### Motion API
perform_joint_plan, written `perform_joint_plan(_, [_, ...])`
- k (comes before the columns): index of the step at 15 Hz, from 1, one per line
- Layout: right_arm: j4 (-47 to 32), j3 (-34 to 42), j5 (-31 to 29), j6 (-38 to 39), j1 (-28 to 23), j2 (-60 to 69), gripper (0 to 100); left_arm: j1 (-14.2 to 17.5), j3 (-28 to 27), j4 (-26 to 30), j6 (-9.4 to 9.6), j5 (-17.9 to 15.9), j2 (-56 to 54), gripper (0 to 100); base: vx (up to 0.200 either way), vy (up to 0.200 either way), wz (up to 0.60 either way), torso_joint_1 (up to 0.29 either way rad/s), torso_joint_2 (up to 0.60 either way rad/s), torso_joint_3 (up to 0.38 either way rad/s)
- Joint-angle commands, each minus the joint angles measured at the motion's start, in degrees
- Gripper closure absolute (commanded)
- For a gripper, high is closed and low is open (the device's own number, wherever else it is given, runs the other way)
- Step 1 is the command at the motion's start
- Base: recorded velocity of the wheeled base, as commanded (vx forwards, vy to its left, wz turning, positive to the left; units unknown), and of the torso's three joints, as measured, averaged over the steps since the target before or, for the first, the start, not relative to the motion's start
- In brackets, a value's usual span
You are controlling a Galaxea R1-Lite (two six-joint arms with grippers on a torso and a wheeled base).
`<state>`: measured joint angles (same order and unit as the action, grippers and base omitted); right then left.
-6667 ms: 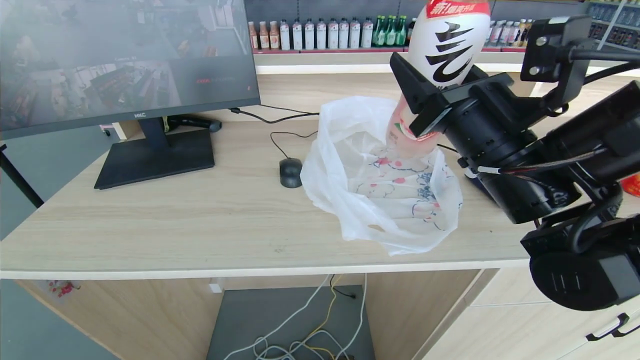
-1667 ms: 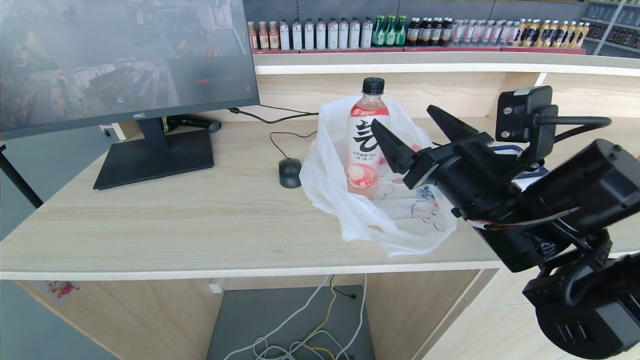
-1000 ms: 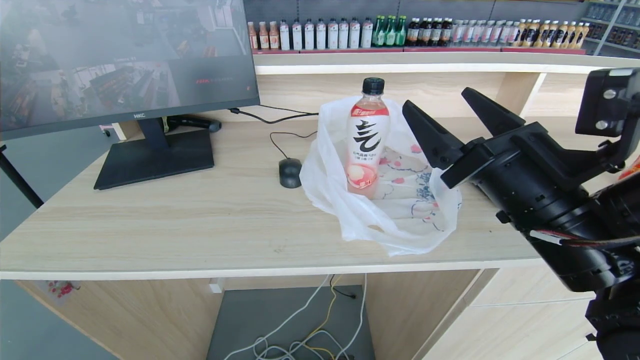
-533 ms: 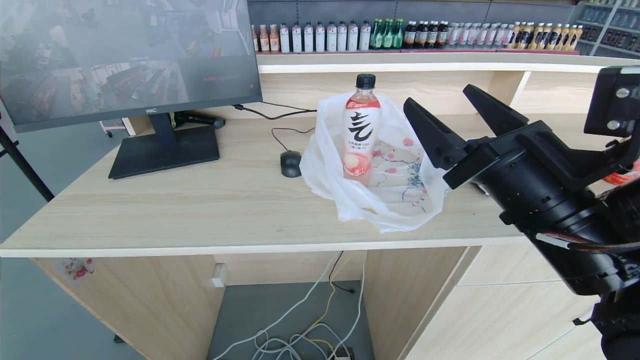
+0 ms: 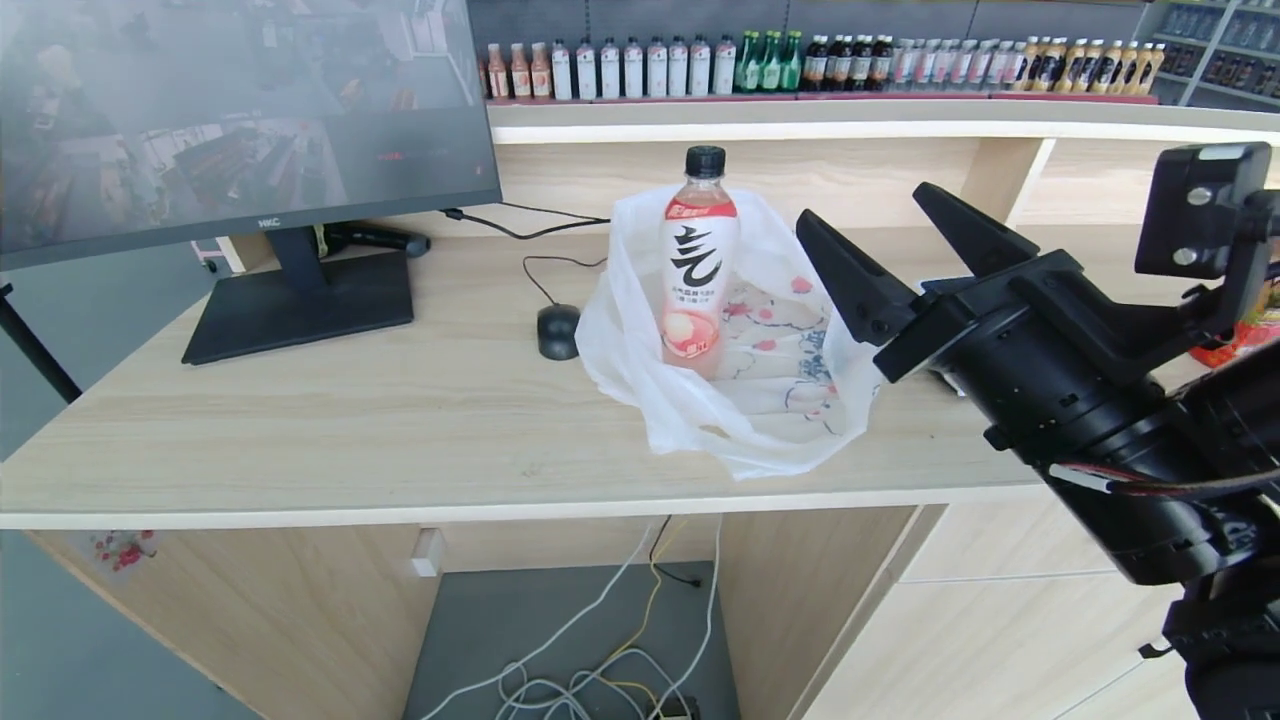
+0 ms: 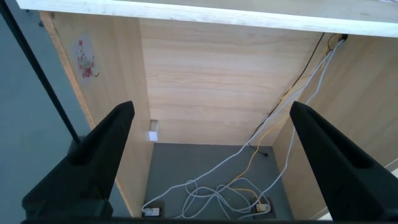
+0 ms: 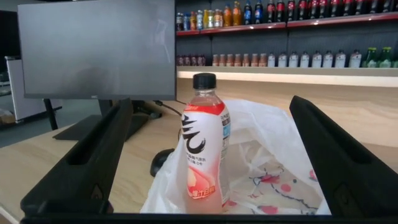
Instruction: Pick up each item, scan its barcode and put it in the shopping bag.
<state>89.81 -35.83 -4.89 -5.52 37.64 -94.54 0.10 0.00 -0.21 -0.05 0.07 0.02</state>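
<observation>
A pink drink bottle [image 5: 697, 265] with a black cap stands upright inside the white plastic shopping bag [image 5: 775, 420] on the wooden counter. My right gripper [image 5: 862, 205] hangs open to the right of the bottle, apart from it, holding nothing. The right wrist view faces the bottle [image 7: 204, 146] in the bag [image 7: 273, 155] from between the spread fingers of the right gripper [image 7: 208, 102]. My left gripper [image 6: 211, 107] is open and empty, low in front of the desk, facing the space under it.
A monitor [image 5: 240, 110] stands at the counter's back left, with a black handheld device [image 5: 378, 238] behind its stand. A mouse [image 5: 557, 332] lies left of the bag. A red item [image 5: 1235, 345] lies at the far right. Cables [image 6: 217, 186] hang under the desk.
The right gripper set the bottle upright in the bag, let go and drew back to the right. In the last second the camera shifted; the bottle and bag stayed put.
</observation>
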Motion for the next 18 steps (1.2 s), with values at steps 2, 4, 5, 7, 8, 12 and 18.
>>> perform_joint_plan(2, [0.2, 0.1, -0.1, -0.1, 0.1, -0.9, 0, 0.0, 0.0, 0.0, -0.04, 0.0, 0.0, 0, 0.000, -0.200, 0.00, 0.010, 0.00, -0.002])
perform_joint_plan(4, [0.2, 0.2, -0.2, -0.2, 0.1, -0.8, 0, 0.0, 0.0, 0.0, -0.13, 0.0, 0.0, 0, 0.000, -0.200, 0.00, 0.002, 0.00, 0.000])
perform_joint_plan(5, [0.2, 0.5, -0.2, -0.2, 0.1, -0.8, 0, 0.0, 0.0, 0.0, -0.21, 0.0, 0.0, 0, 0.000, -0.200, 0.00, 0.002, 0.00, 0.002])
perform_joint_plan(7, [0.2, 0.9, -0.1, -0.2, 0.1, -0.6, 0, 0.0, 0.0, 0.0, -0.30, 0.0, 0.0, 0, 0.000, -0.200, 0.00, -0.002, 0.00, 0.002])
perform_joint_plan(8, [0.2, 0.9, -0.1, -0.2, 0.1, -0.6, 0, 0.0, 0.0, -0.1, -0.30, 0.0, 0.0, 0, 0.000, -0.200, 0.00, -0.002, 0.00, -0.002])
perform_joint_plan(12, [0.2, 0.9, 0.1, -0.2, 0.1, -1.0, 0, 0.0, 0.0, -0.1, -0.30, 0.0, 0.0, 0, 0.000, -0.200, 0.00, 0.000, 0.01, 0.004])
perform_joint_plan(18, [0.2, 0.3, -1.0, -0.7, 0.2, -1.4, 0, 0.0, 0.0, -0.1, -0.30, 0.0, 0.0, 0, 0.000, -0.200, 0.00, 0.001, 0.00, 0.002])
